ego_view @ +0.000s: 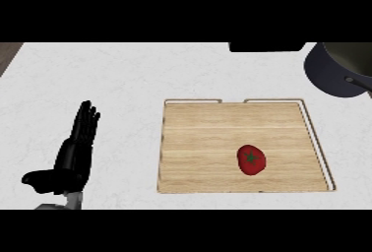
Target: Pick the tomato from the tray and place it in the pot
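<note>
A red tomato [251, 159] with a green stem mark lies on the wooden tray [203, 133], toward its front right part. The dark pot [335, 69] stands at the counter's far right corner, partly cut off by the view's edge. My left hand [73, 152] rests open at the lower left, fingers straight and pointing up, well left of the tray and touching nothing. No right hand shows in the view.
A dark object [266, 47] sits at the counter's far edge, left of the pot. The white counter [109, 78] stretches around the tray; its left edge shows at the top left corner.
</note>
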Available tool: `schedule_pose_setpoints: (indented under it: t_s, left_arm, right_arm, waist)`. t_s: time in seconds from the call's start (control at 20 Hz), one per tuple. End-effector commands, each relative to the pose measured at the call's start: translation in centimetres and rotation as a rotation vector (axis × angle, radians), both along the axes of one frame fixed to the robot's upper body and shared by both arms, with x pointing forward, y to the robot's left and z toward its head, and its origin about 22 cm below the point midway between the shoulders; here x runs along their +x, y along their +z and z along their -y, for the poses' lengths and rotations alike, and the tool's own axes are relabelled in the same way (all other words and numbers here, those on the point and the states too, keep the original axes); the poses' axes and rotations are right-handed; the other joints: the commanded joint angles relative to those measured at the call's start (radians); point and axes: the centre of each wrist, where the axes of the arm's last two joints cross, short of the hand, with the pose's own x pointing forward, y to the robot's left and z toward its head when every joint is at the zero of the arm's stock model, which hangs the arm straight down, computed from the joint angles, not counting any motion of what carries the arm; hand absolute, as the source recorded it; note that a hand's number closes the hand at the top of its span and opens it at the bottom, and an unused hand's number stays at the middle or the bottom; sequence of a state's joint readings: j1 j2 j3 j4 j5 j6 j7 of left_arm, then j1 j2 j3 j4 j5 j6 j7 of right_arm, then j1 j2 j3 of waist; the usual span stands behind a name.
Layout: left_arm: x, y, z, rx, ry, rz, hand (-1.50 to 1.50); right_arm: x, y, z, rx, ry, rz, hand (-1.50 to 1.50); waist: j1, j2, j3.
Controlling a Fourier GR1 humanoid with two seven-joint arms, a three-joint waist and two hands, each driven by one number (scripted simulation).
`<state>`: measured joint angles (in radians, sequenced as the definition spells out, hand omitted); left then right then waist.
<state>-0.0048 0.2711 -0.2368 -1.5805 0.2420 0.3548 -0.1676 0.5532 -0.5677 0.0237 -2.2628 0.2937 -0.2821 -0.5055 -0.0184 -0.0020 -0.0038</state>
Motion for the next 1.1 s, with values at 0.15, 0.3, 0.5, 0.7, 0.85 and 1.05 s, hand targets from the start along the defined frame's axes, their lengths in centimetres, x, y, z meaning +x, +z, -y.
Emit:
schedule_pose_setpoints:
  t_s: [0.15,0.3,0.5,0.7,0.85,1.05]
  left_arm:
    - [0.3,1.5,0.7,-0.006,-0.016,0.020,0.00]
    - [0.8,0.9,0.8,0.016,-0.034,0.010,0.00]
    - [1.0,-0.7,0.6,0.005,-0.032,-0.012,0.00]
    - [0.3,0.3,1.8,-0.002,-0.036,0.011,0.00]
    - [0.1,0.0,1.5,-0.005,-0.063,0.008,0.00]
    - [0.3,-0.7,3.1,-0.010,-0.035,0.001,0.00]
  right_arm:
    - [-2.1,1.5,-0.9,-0.348,-0.154,-0.288,-1.50]
    - [-1.4,1.1,-3.1,-0.365,-0.204,-0.354,-1.50]
    - [-0.3,0.9,-6.0,-0.371,-0.210,-0.405,-1.50]
    - [1.8,-0.6,-9.7,-0.371,-0.204,-0.434,-1.50]
    - [2.2,-1.1,-9.9,-0.457,-0.294,-0.512,-1.50]
    - [3.9,-2.1,-10.8,-0.474,-0.274,-0.558,-1.50]
  waist:
    - [0.021,0.004,-0.001]
    - [0.038,0.009,0.000]
    - [0.031,0.006,0.001]
    - [0.032,0.003,0.003]
    - [0.029,0.002,0.002]
    - [0.020,0.002,0.004]
